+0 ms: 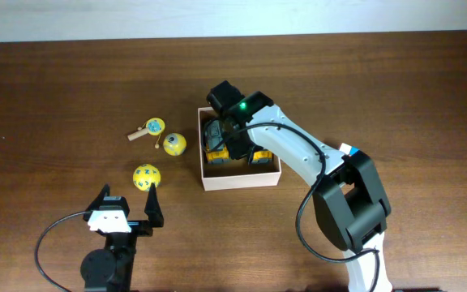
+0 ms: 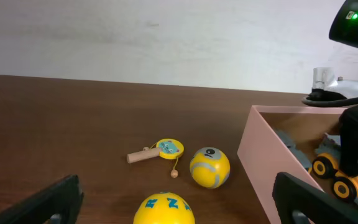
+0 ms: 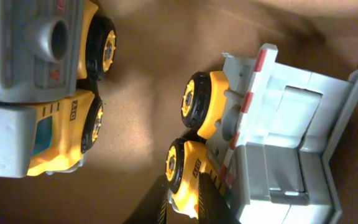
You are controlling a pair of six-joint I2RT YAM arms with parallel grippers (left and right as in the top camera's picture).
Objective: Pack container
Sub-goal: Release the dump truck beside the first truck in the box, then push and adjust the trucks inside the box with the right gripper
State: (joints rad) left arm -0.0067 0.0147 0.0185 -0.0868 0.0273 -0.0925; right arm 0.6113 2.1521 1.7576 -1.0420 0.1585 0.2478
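Two trucks (image 3: 42,93) in box (image 1: 242,180), right gripper (image 1: 235,144) over them, jaws can't tell; left gripper (image 1: 128,204) jaws apart, ball (image 1: 146,176) at its 12 o'clock

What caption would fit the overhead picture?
Right gripper inside the box beside toy trucks; two yellow balls and a wooden toy lie outside, left gripper open nearby.

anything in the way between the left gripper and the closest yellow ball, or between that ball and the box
Nothing visible on the table: it is bare from the open left gripper to the lettered yellow ball and on to the container. Above the container, though, the right arm hangs over two toy trucks.
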